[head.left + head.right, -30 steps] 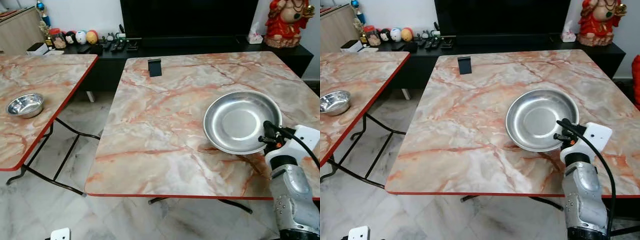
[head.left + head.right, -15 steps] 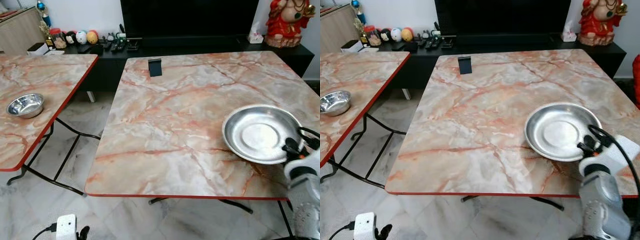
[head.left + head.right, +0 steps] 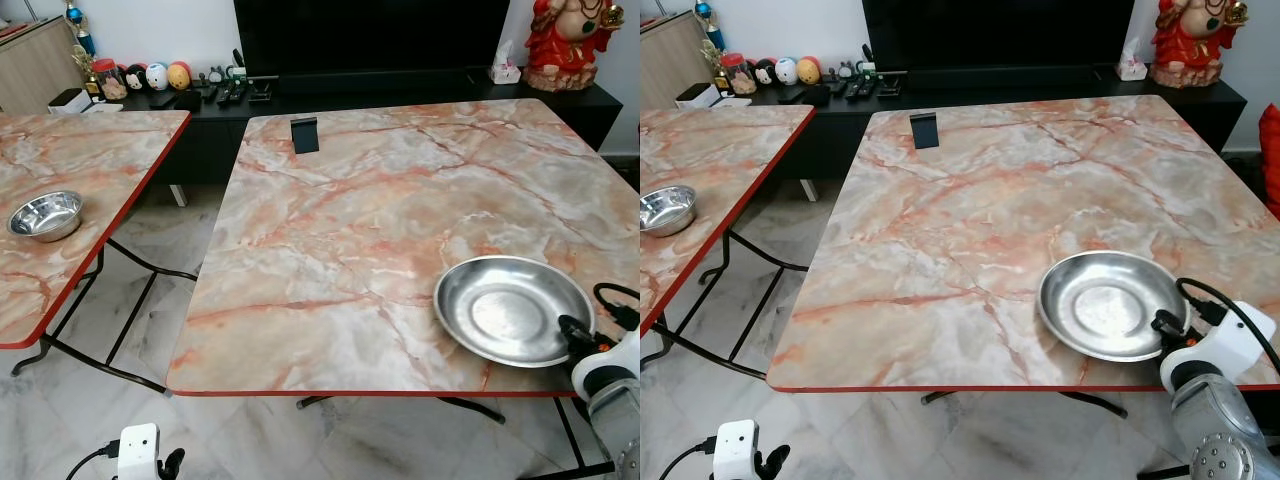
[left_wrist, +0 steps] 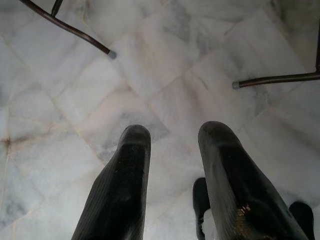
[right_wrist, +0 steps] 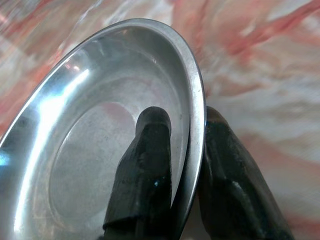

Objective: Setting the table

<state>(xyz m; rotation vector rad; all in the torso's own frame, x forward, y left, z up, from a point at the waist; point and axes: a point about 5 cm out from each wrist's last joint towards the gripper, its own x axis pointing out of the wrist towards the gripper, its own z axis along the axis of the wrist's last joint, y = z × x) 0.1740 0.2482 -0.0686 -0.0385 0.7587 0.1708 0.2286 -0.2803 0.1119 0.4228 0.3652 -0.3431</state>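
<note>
The right pincer (image 5: 182, 150) is closed on the rim of the steel plate (image 3: 513, 310): one black finger (image 5: 147, 165) lies inside the dish, the other presses under the rim from outside. The plate sits on the marble worktop (image 3: 380, 210) at its near right corner, close to the red front edge, and it looks a little tilted, though I cannot tell if it rests flat. The silver right arm (image 3: 1215, 440) reaches up from below this corner, with a black cable looping beside the wrist.

At the far side of the same worktop a small dark stand (image 3: 304, 134) is upright near the back edge.

To the left, apart from it, there is a second worktop (image 3: 70, 200) of the same marble pattern, and on it a small steel bowl (image 3: 45, 215) stands alone.

The left pincer (image 4: 172, 175) hangs low above the pale tiled floor (image 4: 165, 75), its two fingers parted with nothing between them; thin metal legs of a table (image 4: 75, 30) cross the floor beyond it.

Behind the worktops runs a black cabinet (image 3: 400, 95) with small figurines (image 3: 155, 76) on the left and a red statue (image 3: 565, 45) on the right.
</note>
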